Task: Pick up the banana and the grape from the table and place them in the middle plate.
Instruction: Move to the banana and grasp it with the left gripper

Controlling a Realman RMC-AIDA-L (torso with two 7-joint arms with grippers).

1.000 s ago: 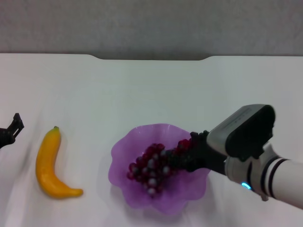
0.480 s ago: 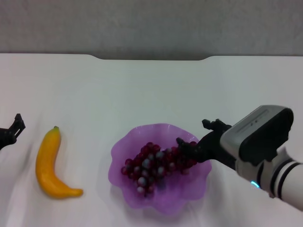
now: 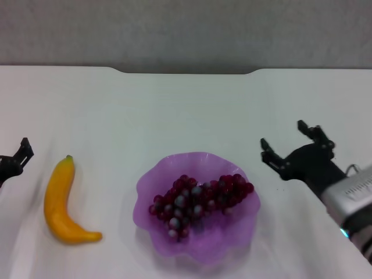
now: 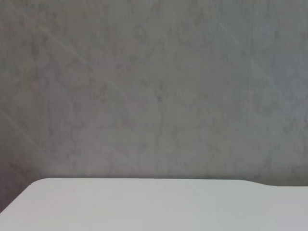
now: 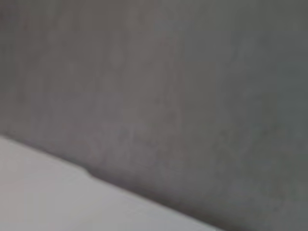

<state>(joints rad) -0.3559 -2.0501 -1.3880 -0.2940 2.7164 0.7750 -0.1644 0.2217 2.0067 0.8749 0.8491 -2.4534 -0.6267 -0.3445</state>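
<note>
The grape [image 3: 200, 199], a long dark red-purple bunch, lies inside the middle plate [image 3: 168, 241], a light purple dish with a wavy rim, at the front centre of the table [image 3: 186, 110]. The banana [image 3: 60, 200] lies on the table left of the plate, stem tip pointing away from me. My right gripper [image 3: 288, 144] is open and empty, raised just right of the plate. My left gripper [image 3: 17, 156] shows only at the left edge, left of the banana. The wrist views show only wall and table edge.
The table's far edge has a notch [image 3: 186, 71] at the middle, with a grey wall behind it. Bare white tabletop [image 3: 174, 116] lies beyond the plate.
My right gripper has let go of the grape bunch, which now rests in the plate, and has drawn back to the right and upward. The left gripper and banana have not moved.
</note>
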